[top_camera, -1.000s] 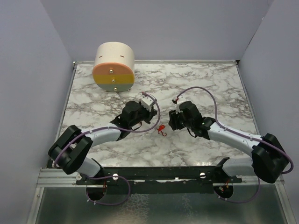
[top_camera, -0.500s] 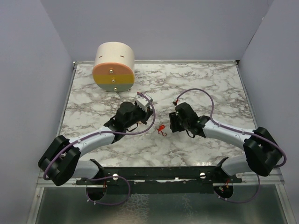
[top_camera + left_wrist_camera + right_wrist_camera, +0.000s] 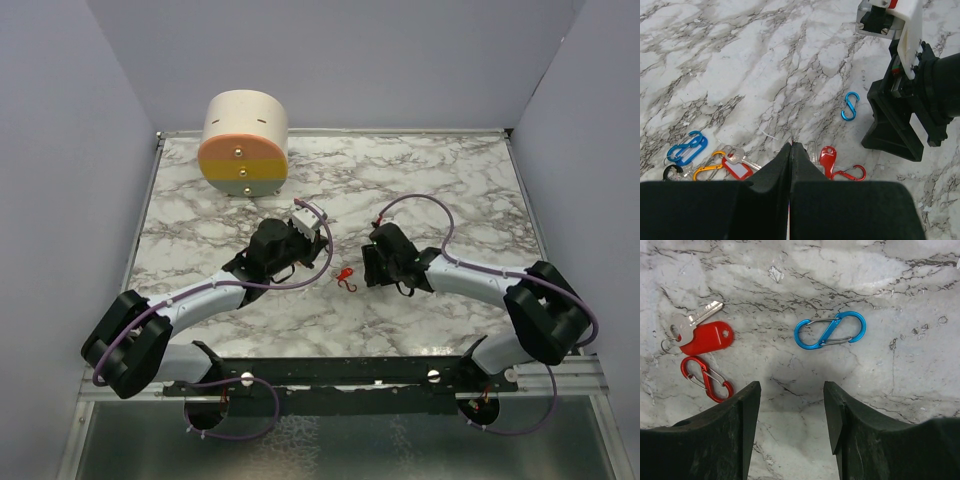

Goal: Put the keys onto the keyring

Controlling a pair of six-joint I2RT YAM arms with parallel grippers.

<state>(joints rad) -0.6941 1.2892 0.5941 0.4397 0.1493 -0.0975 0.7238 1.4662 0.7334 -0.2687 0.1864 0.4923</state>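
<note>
Keys: red-tagged key (image 3: 707, 337) and red S-clip (image 3: 706, 378) on marble tabletop (image 3: 900, 285), blue S-clip (image 3: 830, 330) just ahead of right gripper (image 3: 792, 420). Right jaws apart; left gripper (image 3: 791, 165) pressed together, nothing visible held. Advice: centre blue clip between fingers, descend square.

White marble table (image 3: 450, 180), cream-and-orange cylinder (image 3: 244, 143) at back left, red-tagged key (image 3: 702, 335), red clip (image 3: 706, 378), blue clip (image 3: 830, 330) mid-table
</note>
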